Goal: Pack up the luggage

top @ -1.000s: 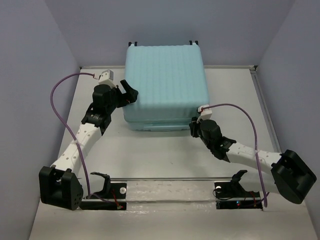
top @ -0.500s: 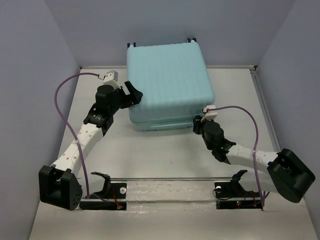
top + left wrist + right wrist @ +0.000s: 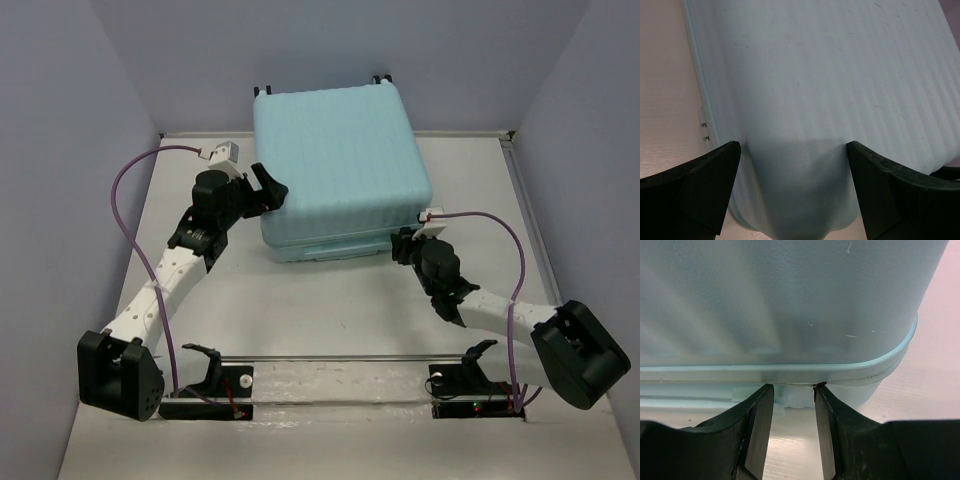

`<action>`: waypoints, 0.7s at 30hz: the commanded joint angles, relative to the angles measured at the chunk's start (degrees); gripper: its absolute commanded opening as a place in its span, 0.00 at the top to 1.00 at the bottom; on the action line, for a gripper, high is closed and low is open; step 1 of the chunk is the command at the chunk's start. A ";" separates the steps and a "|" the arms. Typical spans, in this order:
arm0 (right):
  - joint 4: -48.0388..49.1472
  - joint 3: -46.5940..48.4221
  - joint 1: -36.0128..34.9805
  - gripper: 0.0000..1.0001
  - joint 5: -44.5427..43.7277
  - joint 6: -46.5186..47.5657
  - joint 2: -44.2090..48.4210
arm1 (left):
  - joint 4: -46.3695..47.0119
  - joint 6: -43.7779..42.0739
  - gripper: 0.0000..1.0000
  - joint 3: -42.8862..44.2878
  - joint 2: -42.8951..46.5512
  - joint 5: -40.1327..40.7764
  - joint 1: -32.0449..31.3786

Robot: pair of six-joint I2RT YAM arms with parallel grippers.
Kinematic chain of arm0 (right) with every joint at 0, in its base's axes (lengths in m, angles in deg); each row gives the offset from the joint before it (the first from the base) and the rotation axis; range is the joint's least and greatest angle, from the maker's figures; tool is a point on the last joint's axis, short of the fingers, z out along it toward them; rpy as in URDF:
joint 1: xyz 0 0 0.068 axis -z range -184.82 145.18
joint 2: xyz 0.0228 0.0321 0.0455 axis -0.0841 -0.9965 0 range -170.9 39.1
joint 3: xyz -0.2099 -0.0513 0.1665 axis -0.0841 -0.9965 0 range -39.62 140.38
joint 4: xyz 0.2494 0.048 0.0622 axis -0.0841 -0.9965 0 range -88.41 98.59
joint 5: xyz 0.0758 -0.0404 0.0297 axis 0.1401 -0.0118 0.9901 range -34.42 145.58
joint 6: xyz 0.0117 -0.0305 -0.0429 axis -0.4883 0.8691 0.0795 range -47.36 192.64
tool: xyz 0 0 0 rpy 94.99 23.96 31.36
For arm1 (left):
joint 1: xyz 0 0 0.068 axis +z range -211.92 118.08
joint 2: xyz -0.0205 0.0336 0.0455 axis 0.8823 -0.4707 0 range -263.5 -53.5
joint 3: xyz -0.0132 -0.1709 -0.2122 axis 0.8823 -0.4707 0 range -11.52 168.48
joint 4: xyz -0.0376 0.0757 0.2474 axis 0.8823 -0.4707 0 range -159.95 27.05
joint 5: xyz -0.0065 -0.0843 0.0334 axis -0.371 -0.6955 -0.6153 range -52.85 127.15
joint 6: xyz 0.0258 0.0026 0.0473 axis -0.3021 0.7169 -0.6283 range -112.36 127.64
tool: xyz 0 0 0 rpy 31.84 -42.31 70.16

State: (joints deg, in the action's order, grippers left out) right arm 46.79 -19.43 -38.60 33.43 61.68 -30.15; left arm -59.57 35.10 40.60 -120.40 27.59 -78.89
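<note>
Your luggage (image 3: 340,165) lies flat on the tabletop (image 3: 330,310), towards the far middle, with its far end close to the back wall. The ribbed shell faces up and the two halves lie together. A seam runs along the near side.

Your left claw (image 3: 268,188) sits at the luggage's left edge, near the front left corner. It is spread wide. In the left wrist view the two black fingers (image 3: 700,185) stand far apart at the bottom corners of the picture, and the ribbed shell (image 3: 830,90) fills the space between and beyond them. Nothing is caught between them. You cannot tell from these views whether the fingers touch the shell.

Your right claw (image 3: 402,243) is at the front right corner, low, level with the seam. In the right wrist view its fingers (image 3: 757,420) stand a little apart, with a narrow gap between them, and their tips reach up to the underside of the upper half's rim (image 3: 790,374). They pinch nothing. The lower half shows through the gap.
</note>
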 commanded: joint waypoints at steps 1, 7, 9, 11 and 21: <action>9.53 1.08 3.98 0.60 0.88 0.33 -1.93 | -4.69 -1.62 0.03 -0.09 0.54 -2.13 -0.69; 11.11 1.44 5.04 0.76 0.97 0.94 -3.08 | -4.87 -1.89 0.03 -0.26 0.71 -2.21 -0.69; 12.43 1.17 5.57 0.83 1.50 0.94 -3.26 | -4.87 -1.80 0.03 -0.26 0.89 -2.30 -0.69; 13.04 1.00 5.57 0.92 2.72 0.94 -3.26 | -4.87 -1.71 0.03 -0.53 0.89 -2.39 -0.69; 9.64 -0.94 1.37 0.93 13.54 -4.24 1.40 | -3.73 0.75 0.04 -1.67 0.10 -3.45 -3.42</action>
State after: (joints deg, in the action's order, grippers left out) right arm 50.31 -22.47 -33.68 41.50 60.96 -31.33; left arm -59.60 35.12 40.60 -120.40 27.96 -79.24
